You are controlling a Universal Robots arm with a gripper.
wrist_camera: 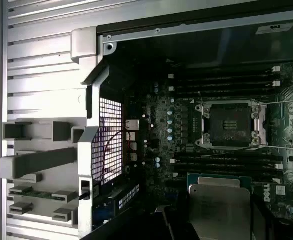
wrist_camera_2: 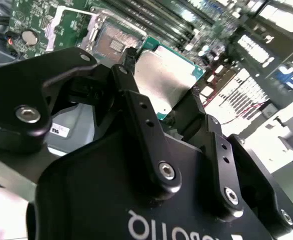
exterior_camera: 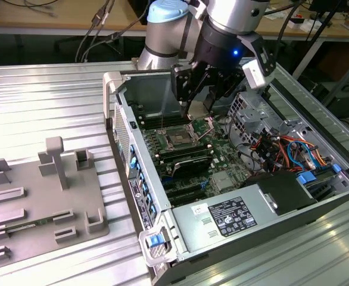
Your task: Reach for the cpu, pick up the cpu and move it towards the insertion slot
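I see the gripper [wrist_camera_2: 161,87] clamped on the cpu [wrist_camera_2: 167,80], its black fingers [wrist_camera_2: 136,107] pinching opposite edges. The chip hangs above the green motherboard [exterior_camera: 189,140], near the insertion slot [wrist_camera: 230,125] whose silver bracket stands open.

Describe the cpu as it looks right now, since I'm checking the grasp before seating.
The cpu is a flat square chip with a pale silver metal top and a thin green rim. In the second wrist view it sits clamped between the black fingers of the claw, tilted, lifted above the green board. In the first wrist view it hangs short of the open insertion slot, not touching it.
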